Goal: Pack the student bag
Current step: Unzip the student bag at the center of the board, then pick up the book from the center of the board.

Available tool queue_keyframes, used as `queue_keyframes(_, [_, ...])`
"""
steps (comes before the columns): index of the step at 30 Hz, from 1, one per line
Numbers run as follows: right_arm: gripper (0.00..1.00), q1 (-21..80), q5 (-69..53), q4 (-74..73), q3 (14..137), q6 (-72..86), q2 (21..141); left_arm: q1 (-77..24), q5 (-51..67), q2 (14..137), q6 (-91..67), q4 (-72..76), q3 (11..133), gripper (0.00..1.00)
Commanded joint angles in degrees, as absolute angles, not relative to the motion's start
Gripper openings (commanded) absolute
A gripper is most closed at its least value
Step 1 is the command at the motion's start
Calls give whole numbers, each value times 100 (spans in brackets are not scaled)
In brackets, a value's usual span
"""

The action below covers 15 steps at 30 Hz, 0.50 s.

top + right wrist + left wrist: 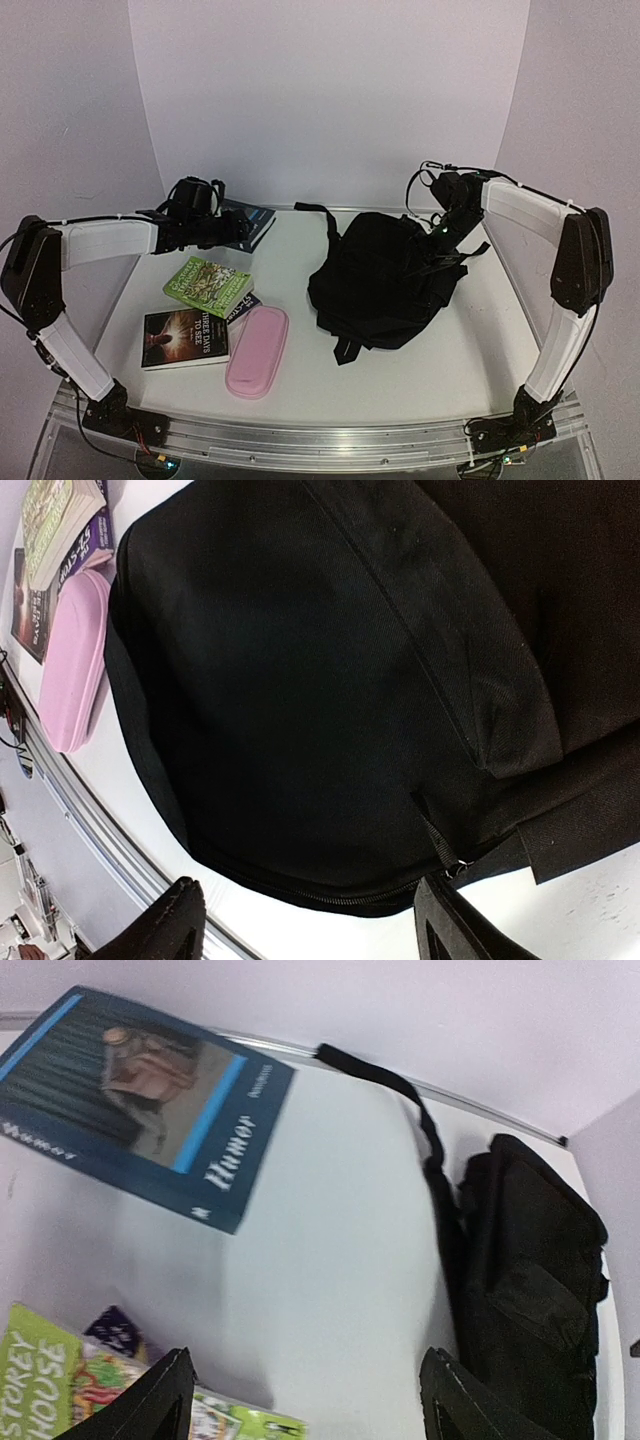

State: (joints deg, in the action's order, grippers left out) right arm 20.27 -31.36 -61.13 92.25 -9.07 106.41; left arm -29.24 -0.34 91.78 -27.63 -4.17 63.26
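worktop [400,385]: is carrying everything, with both arms rising from its near edge.
student bag [385,285]: is lying slumped right of centre, toward the far side, with one strap [430,1140] trailing out toward the far edge. Its zip [330,892] is looking closed along the seam in the right wrist view.
blue book [140,1100]: is lying flat at the far left, apart from the bag.
dark book [185,338]: is lying at the near left, with the green book [208,285] resting just beyond it, partly over another book [243,306] whose corner is peeking out.
pink pencil case [258,352]: is lying near the middle, just right of the dark book and apart from the bag.
left tool [305,1400]: is hovering over bare worktop at the far left, between the blue book and the green book, fingers spread wide and gripping nothing.
right tool [315,920]: is hanging over the right flank of the bag, fingers wide apart and clasping nothing.
zip pull [455,865]: is dangling just beside one finger of the right tool, not pinched.
step in hand: packing is seemingly only beginning, since every book and the case are lying outside and the bag is looking shut. The right tool is probably lining up on the zip.
next move: is calling for a fine pinch on that small pull, then a draw along the seam while the soft fabric is being kept from bunching.
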Motion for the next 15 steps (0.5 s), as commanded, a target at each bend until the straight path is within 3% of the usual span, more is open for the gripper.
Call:
queue_keyframes(1, [72, 2029, -3191, -5845, 9526, -632, 10669, -2240, 274, 9312, -3147, -984, 6848, 79])
queue_keyframes(8, [71, 2060, -3431, -5277, 9878, -96, 11034, -1546, 905, 10222, -2915, -1141, 7633, 82])
queue_keyframes(15, [71, 2062, -3436, -5180, 9803, -59, 11116, -2176, -793, 11541, -1110, -2614, 9442, 84])
